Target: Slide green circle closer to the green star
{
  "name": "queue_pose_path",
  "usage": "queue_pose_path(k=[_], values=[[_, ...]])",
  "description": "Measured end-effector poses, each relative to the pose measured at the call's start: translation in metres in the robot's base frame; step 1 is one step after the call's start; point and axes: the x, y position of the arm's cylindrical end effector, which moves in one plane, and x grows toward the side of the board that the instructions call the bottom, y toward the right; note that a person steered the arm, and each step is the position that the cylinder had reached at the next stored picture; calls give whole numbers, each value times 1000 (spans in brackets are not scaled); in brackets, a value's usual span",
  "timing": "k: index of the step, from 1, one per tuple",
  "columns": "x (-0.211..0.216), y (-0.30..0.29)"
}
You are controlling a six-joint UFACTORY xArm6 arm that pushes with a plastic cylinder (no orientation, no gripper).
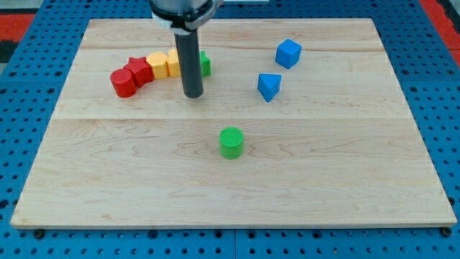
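The green circle (231,142) is a short green cylinder near the board's middle. The green star (205,64) sits at the view's upper left, mostly hidden behind my rod, at the right end of a row of blocks. My tip (192,95) rests on the board just below the green star, up and to the left of the green circle, apart from it.
A row runs left from the green star: a yellow block (172,63), another yellow block (157,67), a red star (137,70), a red cylinder (123,83). A blue cube (288,53) and a blue triangular block (269,86) lie at the upper right. The wooden board (359,194) lies on a blue pegboard.
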Motion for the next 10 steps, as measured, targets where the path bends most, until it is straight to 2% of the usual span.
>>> queue_pose_path(k=[2, 3, 6, 7, 9, 10], values=[[132, 0], [146, 27], [74, 71], [85, 115], [61, 130], [66, 166]])
